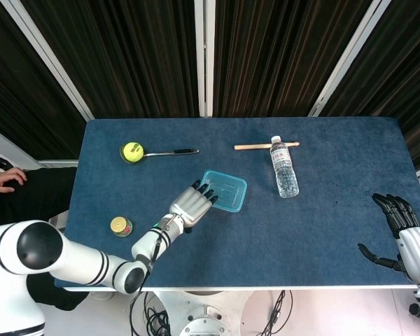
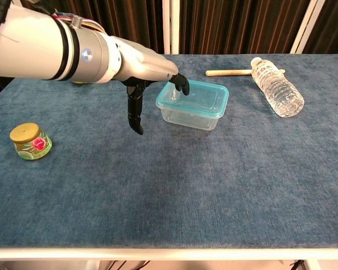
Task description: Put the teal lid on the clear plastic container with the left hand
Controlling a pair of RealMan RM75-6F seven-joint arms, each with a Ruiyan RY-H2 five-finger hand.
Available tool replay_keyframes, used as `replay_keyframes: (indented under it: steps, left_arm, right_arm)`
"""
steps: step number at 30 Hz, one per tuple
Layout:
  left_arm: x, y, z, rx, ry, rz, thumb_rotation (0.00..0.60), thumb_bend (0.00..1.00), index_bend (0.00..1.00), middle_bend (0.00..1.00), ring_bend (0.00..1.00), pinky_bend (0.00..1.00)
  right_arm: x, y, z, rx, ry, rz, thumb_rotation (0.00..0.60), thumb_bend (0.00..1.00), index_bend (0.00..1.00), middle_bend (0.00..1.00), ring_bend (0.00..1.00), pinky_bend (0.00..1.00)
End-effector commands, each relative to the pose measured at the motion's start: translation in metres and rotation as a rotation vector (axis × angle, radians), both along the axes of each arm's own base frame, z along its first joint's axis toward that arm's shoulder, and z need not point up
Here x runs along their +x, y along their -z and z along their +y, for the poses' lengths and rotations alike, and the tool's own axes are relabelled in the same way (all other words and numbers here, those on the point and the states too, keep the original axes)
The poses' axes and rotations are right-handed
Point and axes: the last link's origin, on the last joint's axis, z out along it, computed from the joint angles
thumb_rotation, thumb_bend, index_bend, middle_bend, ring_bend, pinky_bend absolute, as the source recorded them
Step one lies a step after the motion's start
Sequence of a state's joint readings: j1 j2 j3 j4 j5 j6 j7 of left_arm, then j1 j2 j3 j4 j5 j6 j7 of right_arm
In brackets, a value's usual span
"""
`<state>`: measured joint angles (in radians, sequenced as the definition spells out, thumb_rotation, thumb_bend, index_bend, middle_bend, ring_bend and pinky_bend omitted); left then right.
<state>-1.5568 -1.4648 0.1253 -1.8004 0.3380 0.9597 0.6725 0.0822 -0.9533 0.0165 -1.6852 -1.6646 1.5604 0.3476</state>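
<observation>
The table (image 1: pixel 322 210) carries everything. The left hand (image 1: pixel 191 204) hangs with fingers spread, holding nothing, fingertips (image 2: pixel 182 85) over the near-left edge of the lid (image 2: pixel 194 98), thumb pointing down. The lid sits on the container (image 2: pixel 188 116) mid-table. The right hand (image 1: pixel 399 222), released, hovers at the near-right corner. A bottle (image 1: pixel 284 167) lies toward the far edge; a ball (image 1: pixel 131 151) sits far-left; a jar (image 2: pixel 29 141) stands near-left.

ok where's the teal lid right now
The teal lid sits on the clear container mid-table in the head view, left of the water bottle, with the left hand at its near-left corner.
</observation>
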Motion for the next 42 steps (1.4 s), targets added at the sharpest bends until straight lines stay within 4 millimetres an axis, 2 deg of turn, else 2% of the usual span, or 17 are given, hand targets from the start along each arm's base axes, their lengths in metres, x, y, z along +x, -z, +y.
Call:
replay_keyframes:
  steps: [1, 10, 35, 42]
  left_arm:
    - [-0.003, 0.004, 0.0, -0.002, -0.007, 0.015, 0.6, 0.0, 0.13, 0.08, 0.0, 0.0]
    - [-0.014, 0.013, 0.002, 0.001, -0.037, 0.058, 0.6, 0.0, 0.13, 0.08, 0.0, 0.0]
    - [-0.018, 0.021, -0.004, -0.018, -0.041, 0.058, 0.6, 0.0, 0.13, 0.09, 0.0, 0.0]
    - [0.0, 0.013, 0.001, 0.011, -0.011, -0.016, 0.6, 0.0, 0.13, 0.09, 0.0, 0.0]
  right_arm:
    - [0.0, 0.0, 0.0, 0.001, 0.001, 0.001, 0.6, 0.15, 0.0, 0.08, 0.0, 0.0]
    - [0.002, 0.002, -0.001, 0.006, 0.002, 0.003, 0.6, 0.15, 0.0, 0.07, 0.0, 0.0]
    - [0.004, 0.003, 0.002, 0.003, 0.001, 0.008, 0.6, 0.15, 0.0, 0.07, 0.0, 0.0]
    - [0.004, 0.002, 0.003, -0.002, 0.0, 0.005, 0.6, 0.15, 0.0, 0.07, 0.0, 0.0]
